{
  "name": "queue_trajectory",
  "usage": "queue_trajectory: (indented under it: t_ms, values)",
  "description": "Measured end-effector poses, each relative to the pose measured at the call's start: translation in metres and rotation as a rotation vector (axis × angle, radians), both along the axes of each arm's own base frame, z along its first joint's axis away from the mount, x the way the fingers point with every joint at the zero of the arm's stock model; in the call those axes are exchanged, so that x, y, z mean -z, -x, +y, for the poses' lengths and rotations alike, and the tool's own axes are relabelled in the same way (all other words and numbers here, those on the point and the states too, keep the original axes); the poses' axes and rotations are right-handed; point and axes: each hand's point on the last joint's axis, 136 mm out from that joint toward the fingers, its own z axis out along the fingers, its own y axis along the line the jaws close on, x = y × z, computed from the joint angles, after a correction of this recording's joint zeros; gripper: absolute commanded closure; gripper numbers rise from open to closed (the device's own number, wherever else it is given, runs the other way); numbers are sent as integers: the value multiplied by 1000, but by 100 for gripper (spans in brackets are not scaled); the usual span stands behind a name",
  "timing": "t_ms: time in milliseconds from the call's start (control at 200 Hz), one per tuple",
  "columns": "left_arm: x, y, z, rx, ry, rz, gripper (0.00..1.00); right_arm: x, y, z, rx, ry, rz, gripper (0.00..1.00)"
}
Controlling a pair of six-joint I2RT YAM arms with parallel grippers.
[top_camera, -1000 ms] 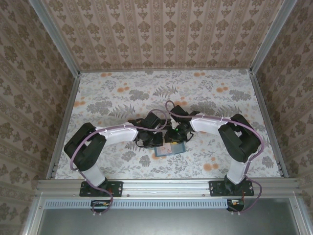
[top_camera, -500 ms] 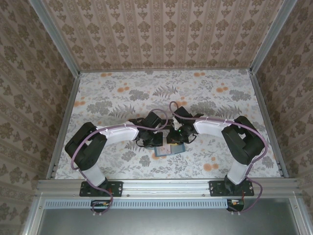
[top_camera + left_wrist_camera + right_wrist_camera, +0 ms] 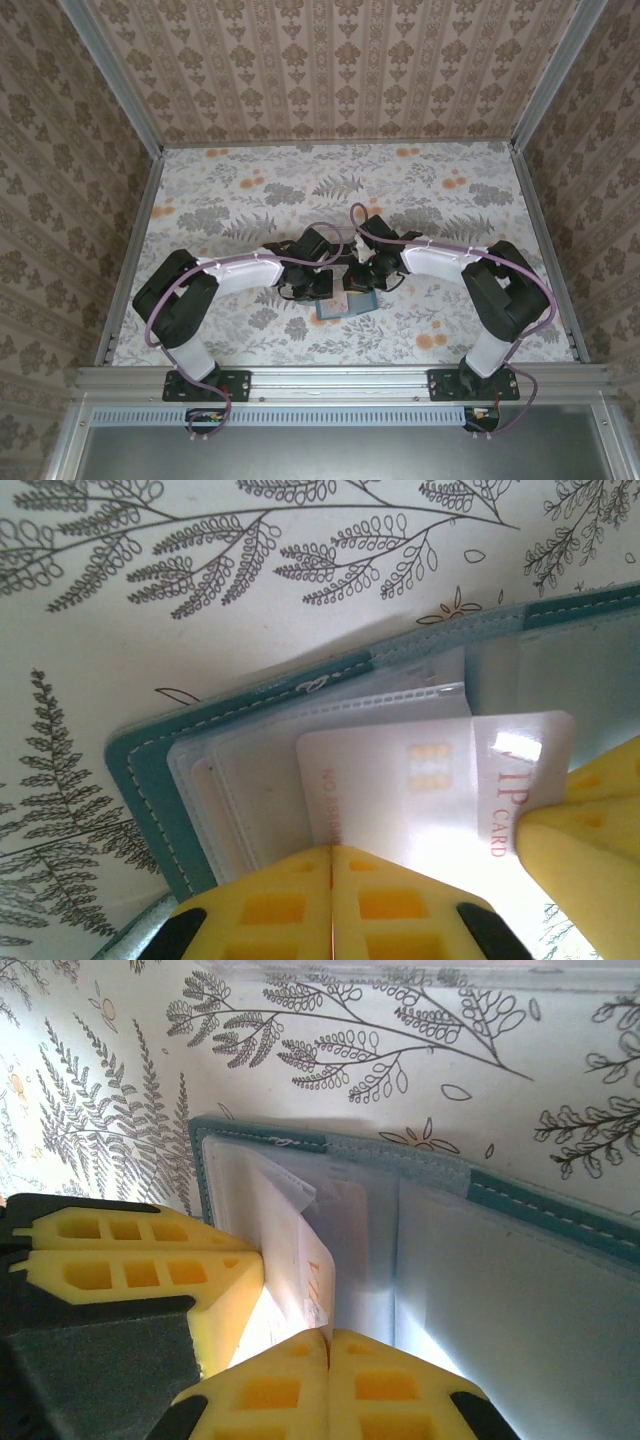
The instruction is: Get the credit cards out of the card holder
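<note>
The teal card holder (image 3: 346,307) lies open on the flowered table between both arms. In the left wrist view its teal edge (image 3: 140,770) frames clear sleeves, and a white credit card (image 3: 400,780) with a gold chip and red "VIP CARD" lettering sticks partly out. My left gripper (image 3: 333,852) is shut on the near edge of the sleeves. A yellow finger (image 3: 590,820) of the right gripper covers the card's corner. In the right wrist view my right gripper (image 3: 328,1338) is shut on the edge of the card (image 3: 310,1280). The left fingers (image 3: 130,1260) press beside it.
The grippers (image 3: 325,290) (image 3: 358,292) stand almost tip to tip over the holder, near the table's front middle. Wallpapered walls enclose the table on three sides. A metal rail (image 3: 340,378) runs along the near edge.
The right gripper has closed its jaws onto the card's edge, and its arm has shifted slightly. The left gripper has stayed shut in place.
</note>
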Motion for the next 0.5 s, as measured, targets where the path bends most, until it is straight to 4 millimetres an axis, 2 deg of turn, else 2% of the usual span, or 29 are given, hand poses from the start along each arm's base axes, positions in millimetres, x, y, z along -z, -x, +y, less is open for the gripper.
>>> queue_trajectory:
  t_ms: [500]
  values:
    - [1,0,1,-2,-6,-2,91,-3,0,-35,-22,142,-40,96]
